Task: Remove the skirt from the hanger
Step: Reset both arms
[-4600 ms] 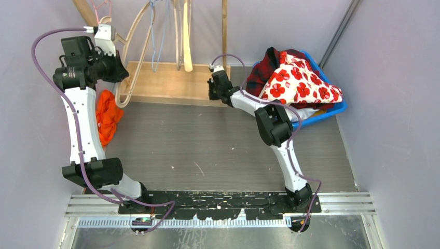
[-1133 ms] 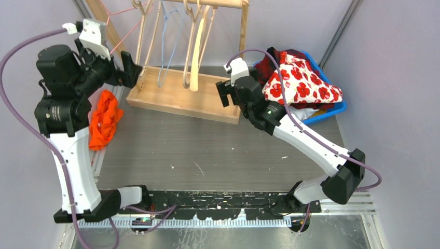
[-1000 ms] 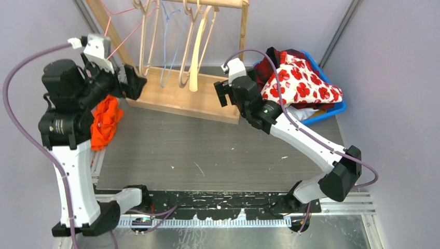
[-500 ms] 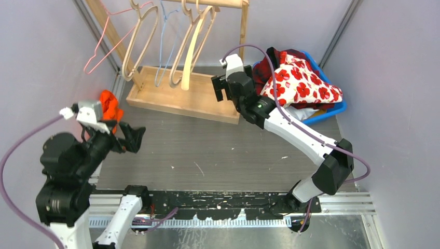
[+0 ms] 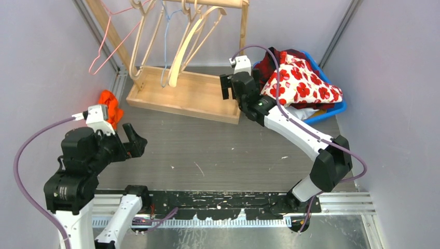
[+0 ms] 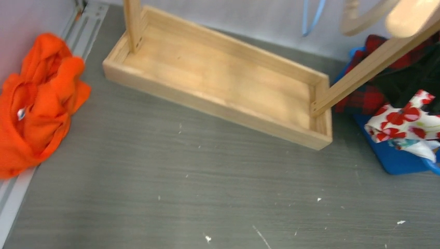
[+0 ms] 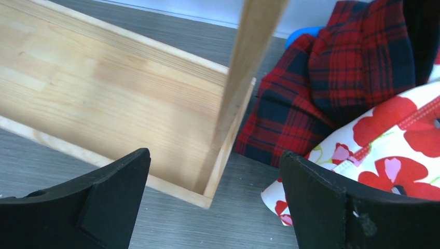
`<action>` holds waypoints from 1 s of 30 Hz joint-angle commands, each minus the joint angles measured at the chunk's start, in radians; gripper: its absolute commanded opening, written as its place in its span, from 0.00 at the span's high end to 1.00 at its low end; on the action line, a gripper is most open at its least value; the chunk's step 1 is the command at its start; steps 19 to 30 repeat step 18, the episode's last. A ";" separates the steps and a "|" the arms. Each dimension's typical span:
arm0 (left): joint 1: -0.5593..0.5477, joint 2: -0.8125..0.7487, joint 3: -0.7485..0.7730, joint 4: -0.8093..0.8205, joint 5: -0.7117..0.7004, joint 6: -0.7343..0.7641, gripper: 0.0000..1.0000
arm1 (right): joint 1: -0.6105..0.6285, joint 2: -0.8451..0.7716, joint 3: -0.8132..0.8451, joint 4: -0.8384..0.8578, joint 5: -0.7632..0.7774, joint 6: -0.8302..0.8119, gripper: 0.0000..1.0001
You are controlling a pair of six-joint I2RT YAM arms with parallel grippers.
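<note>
Grey, scuffed worktop (image 5: pixel 218 150) between pale walls fills the overhead view. At upper centre stands a wooden rack (image 5: pixel 181 96) on a tray base. A pink wire hanger (image 5: pixel 110 45) hangs bare at its left end, beside wooden hangers and a blue one. The orange skirt (image 5: pixel 110 101) lies crumpled at the left edge of the worktop, just left of the tray base and off the hanger. My left hand (image 5: pixel 134 142) hovers at lower left, fingers spread and holding nothing, apart from the skirt. My right hand (image 5: pixel 228 87) is up by the rack's right post, also spread wide and empty. To its right, a blue bin (image 5: pixel 332 111) holds a red-flowered cloth (image 5: pixel 303 83) and a plaid cloth (image 5: pixel 270 62).

From my left wrist, the skirt (image 6: pixel 39 98) sits at the left edge of the frame, partly over a metal rail (image 6: pixel 10 207). The rack's tray base runs across the top and the bin (image 6: pixel 397 161) is at the right. My own fingers are out of this frame.

From my right wrist, my two black fingers (image 7: pixel 104 202) stand far apart in the lower corners. Between them rises the rack's post (image 7: pixel 244 67), with the plaid cloth (image 7: pixel 337 88) to its right.
</note>
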 commanded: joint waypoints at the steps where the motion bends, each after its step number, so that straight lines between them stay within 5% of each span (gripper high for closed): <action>1: -0.004 0.013 0.018 -0.024 -0.142 -0.086 0.01 | -0.025 -0.011 -0.024 0.060 0.059 0.061 0.00; 8: -0.005 0.018 -0.027 -0.047 -0.298 -0.137 0.01 | -0.156 -0.049 -0.073 0.038 0.072 0.190 0.00; 30: -0.007 0.050 -0.052 0.023 -0.217 -0.137 0.01 | -0.221 -0.061 -0.090 0.057 0.084 0.171 0.00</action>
